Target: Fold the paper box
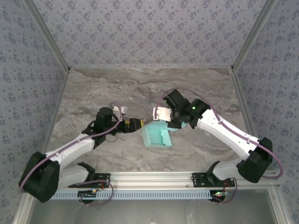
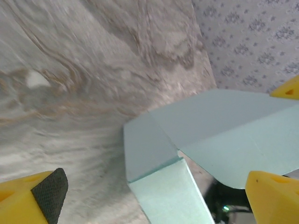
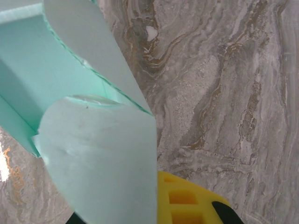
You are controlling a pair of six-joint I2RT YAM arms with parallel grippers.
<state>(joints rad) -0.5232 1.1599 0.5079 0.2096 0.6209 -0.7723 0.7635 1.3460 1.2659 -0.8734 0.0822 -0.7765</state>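
Observation:
The pale aqua paper box lies half-formed in the middle of the marble table, between both arms. My left gripper stands open at the box's left side. In the left wrist view a folded corner of the box sits between the wide yellow fingers. My right gripper is shut on a flap at the box's right edge. In the right wrist view that curved flap covers one finger, and the other yellow finger presses against it.
Patterned walls close the table on the left, back and right. A metal rail carrying both arm bases runs along the near edge. Bare marble lies behind the box.

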